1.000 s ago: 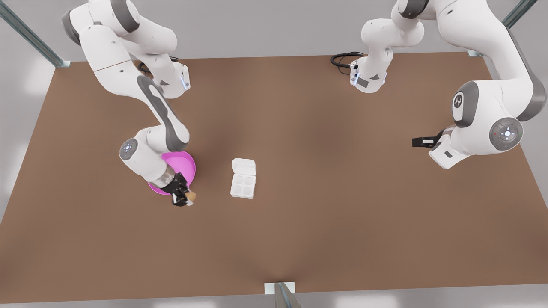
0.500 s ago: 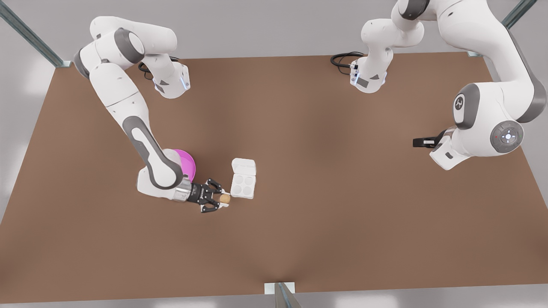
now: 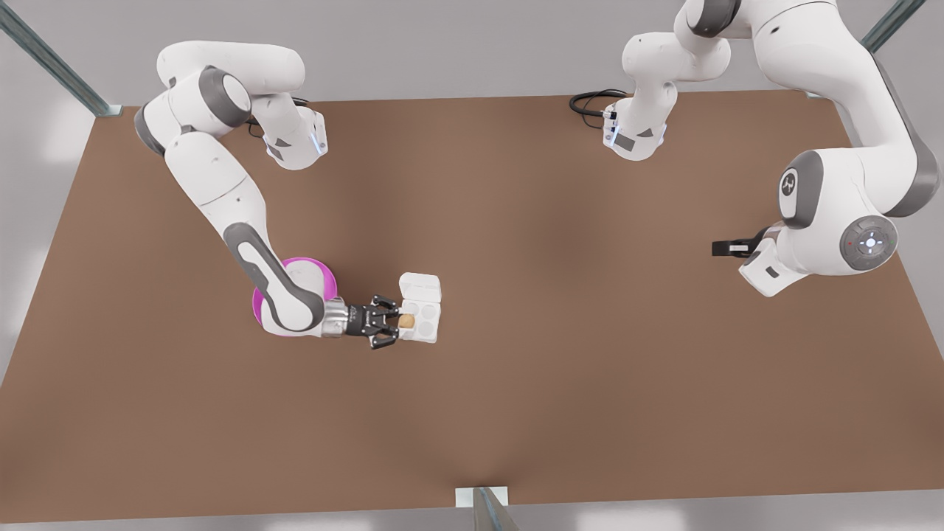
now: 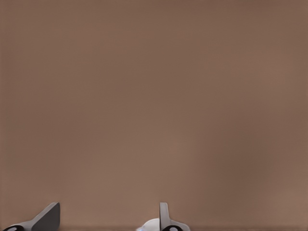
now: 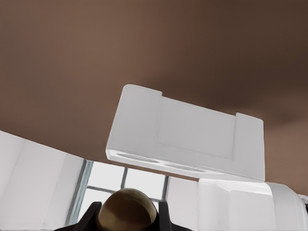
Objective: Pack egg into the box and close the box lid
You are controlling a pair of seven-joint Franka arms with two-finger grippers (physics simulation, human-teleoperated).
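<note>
The tan-brown egg (image 3: 406, 321) is clamped in my right gripper (image 3: 402, 322), which reaches in level from the front view's left. It sits at the white box (image 3: 424, 324), over the cup on the side nearest the gripper; whether it touches the cup I cannot tell. The box lid (image 3: 420, 285) lies open and flat on the far side of the cups. The right wrist view has the egg (image 5: 127, 208) between the fingers, with the box (image 5: 192, 134) just beyond. My left gripper (image 3: 726, 247) waits open at the front view's right, above bare table (image 4: 154, 96).
The round pink plate (image 3: 327, 278) lies just left of the box in the front view, partly under the right arm's wrist. Both arm bases stand at the table's far edge, with a black cable (image 3: 590, 99) by one. Brown table spreads all around the box.
My right gripper has carried the egg from beside the pink plate toward the front view's right, up to the box. The left arm has barely shifted.
</note>
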